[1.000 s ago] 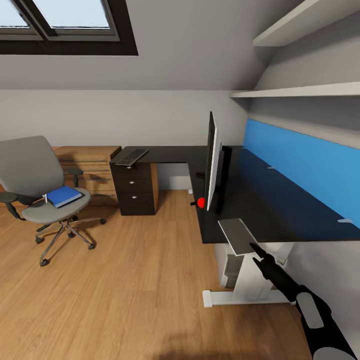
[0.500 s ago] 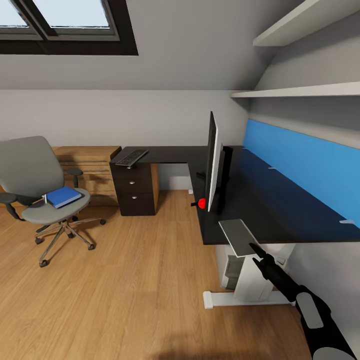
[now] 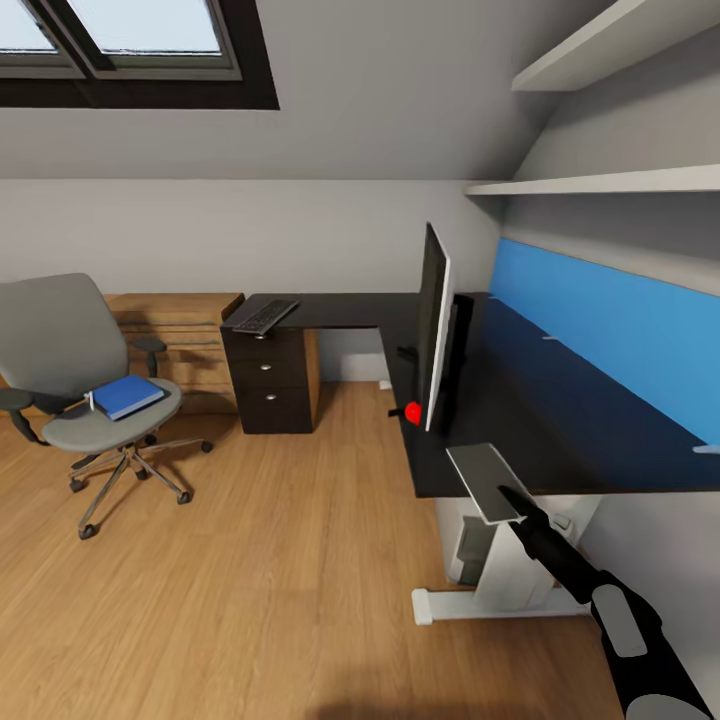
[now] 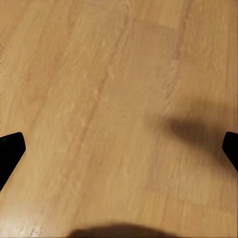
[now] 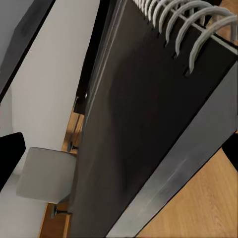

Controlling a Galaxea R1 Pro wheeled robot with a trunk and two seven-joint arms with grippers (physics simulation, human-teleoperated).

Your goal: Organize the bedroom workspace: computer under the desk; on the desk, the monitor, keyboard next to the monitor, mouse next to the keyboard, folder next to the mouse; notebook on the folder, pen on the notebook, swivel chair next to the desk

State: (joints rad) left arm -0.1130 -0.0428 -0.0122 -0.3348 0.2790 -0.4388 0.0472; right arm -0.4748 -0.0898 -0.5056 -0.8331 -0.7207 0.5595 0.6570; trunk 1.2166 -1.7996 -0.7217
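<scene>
The black-topped desk [image 3: 560, 420] with its blue back panel runs along the right wall. The monitor [image 3: 433, 325] stands on it, seen edge-on with its red dot low down. Far off, the keyboard [image 3: 262, 316] lies on the desk's corner above the drawers. The grey notebook [image 3: 480, 476] rests at the desk's near edge, its near end jutting past it. My right gripper [image 3: 505, 492] is open at that end, and the spiral-bound notebook [image 5: 148, 114] looms between its fingers. On the swivel chair [image 3: 70, 365] lies the blue folder [image 3: 126, 394]. The computer [image 3: 470, 545] stands under the desk. My left gripper [image 4: 119, 148] is open over bare floor.
A light-wood dresser [image 3: 175, 335] stands behind the chair, against the back wall. White shelves [image 3: 600, 185] hang above the desk. The desk's white leg and foot [image 3: 490, 600] lie near my right arm. Wood floor [image 3: 250, 560] spreads between me and the chair.
The whole picture has slid slightly, so the camera moved. The desk and notebook sit a little lower and further right in view, while my right gripper holds its place in the frame.
</scene>
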